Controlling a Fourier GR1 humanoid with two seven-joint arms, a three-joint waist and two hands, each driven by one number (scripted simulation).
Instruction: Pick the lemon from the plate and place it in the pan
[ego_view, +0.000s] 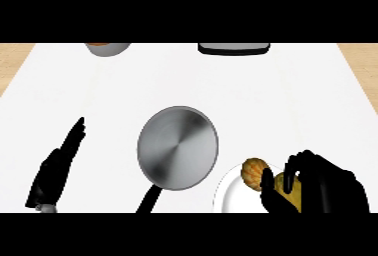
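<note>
A yellow lemon (289, 188) lies on the white plate (231, 192) at the lower right, largely covered by my right hand (328, 187), whose fingers and thumb curl round it. Beside it on the plate is an orange-brown round food item (255, 173). The grey metal pan (177, 148) sits in the middle of the counter, its black handle (150, 198) pointing toward me, and nothing lies in it. My left hand (57, 169) rests at the lower left with straight fingers pointing up, holding nothing.
A bowl (108, 48) shows at the far left edge of the counter and a dark and silver appliance (233, 48) at the far middle. White counter stretches between them and the pan.
</note>
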